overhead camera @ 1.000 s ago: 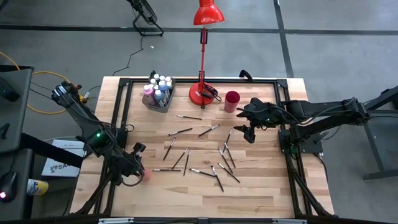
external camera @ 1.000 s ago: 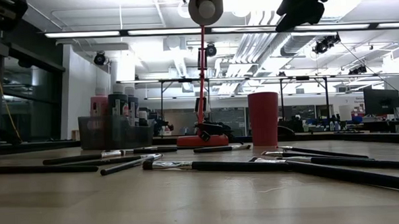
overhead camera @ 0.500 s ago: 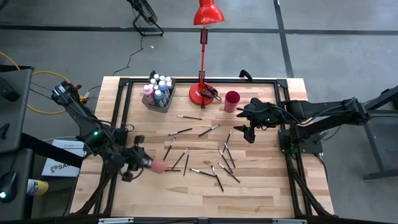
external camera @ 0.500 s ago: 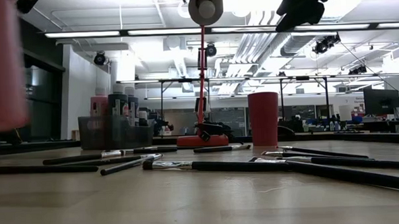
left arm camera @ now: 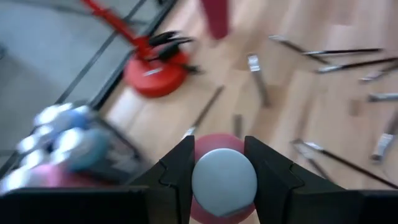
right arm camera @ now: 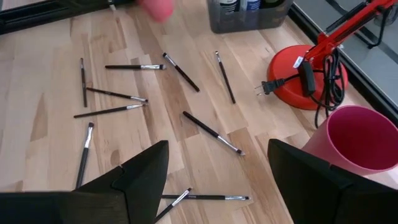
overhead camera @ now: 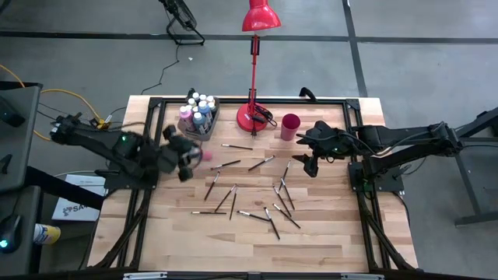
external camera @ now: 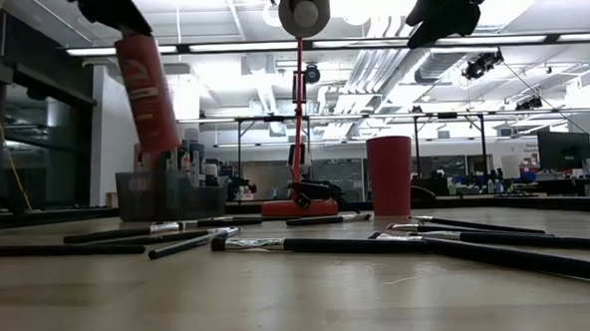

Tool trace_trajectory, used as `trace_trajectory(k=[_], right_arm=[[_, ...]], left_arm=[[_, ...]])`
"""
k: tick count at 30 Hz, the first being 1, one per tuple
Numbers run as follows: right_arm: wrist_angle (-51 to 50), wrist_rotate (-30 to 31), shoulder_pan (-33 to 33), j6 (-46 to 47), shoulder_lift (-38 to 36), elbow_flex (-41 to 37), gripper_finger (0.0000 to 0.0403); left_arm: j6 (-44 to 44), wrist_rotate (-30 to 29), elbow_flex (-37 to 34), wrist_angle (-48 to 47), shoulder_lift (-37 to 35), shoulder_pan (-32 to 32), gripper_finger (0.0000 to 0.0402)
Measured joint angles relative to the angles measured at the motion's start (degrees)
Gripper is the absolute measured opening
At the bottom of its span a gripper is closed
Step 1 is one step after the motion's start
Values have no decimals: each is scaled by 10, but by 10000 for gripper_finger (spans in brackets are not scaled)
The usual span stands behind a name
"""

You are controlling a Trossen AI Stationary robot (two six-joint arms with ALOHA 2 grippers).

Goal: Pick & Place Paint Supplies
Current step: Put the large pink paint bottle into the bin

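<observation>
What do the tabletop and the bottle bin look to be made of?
Pale planked tabletop: apparently wood with a matte finish, with visible grain and board seams. Translucent grey bin: probably plastic, since bottles show dimly through its walls.

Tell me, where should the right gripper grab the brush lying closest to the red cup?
Probably around the middle of its thin dark handle, coming straight down from above. That paintbrush lies flat on the table with bare wood on both sides, so the open fingers can straddle it crosswise. The right gripper hovers high up, off to the right of it. Avoid the bristle tip; it looks too thin to pinch firmly.
</observation>
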Motion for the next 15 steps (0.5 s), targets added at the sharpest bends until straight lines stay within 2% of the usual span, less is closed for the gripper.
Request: trace_trajectory(k=[5, 15], right_arm=[[0, 8, 0, 2, 0, 0, 267], [4, 45, 0, 13, 0, 0, 267]], left_arm=[[9, 14, 42, -85, -1, 92, 114], [120, 19, 65, -80, 11, 253, 114]])
